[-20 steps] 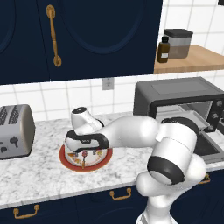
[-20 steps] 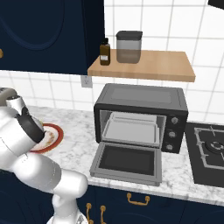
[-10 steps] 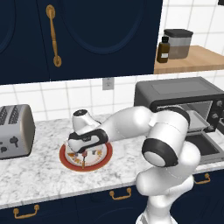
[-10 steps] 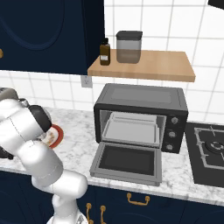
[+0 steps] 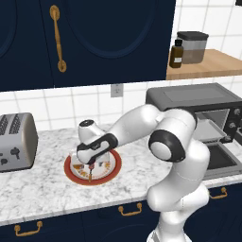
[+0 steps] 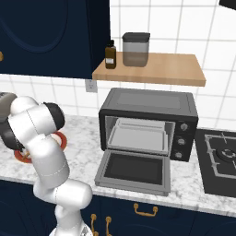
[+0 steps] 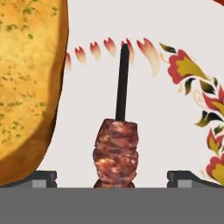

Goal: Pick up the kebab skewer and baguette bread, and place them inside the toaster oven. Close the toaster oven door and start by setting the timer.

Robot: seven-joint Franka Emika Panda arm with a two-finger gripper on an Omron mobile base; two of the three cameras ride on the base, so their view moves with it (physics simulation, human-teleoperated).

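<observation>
- the white arm's gripper point(image 5: 90, 165) is seen lowered closer onto the round red-rimmed plate point(image 5: 71, 169) than a second ago, when it hung a little higher over the same plate.
- the two small dark fingers point(image 7: 43, 178) are spread wide, and nothing is pinched yet.
- the kebab skewer point(image 7: 117, 148), a thin dark stick threaded with brown meat chunks, lies on the plate between the fingers in the hand view, so a grasp is judged to be imminent.
- the golden-brown baguette bread point(image 7: 26, 83) rests on the same plate, just beside the skewer.
- the plate stands on the marbled white counter point(image 5: 42, 189), well apart from the dark grey toaster oven point(image 6: 148, 122).
- the drop-down glass toaster oven door point(image 6: 133, 171) lies open, so the oven is ready for loading.
</observation>
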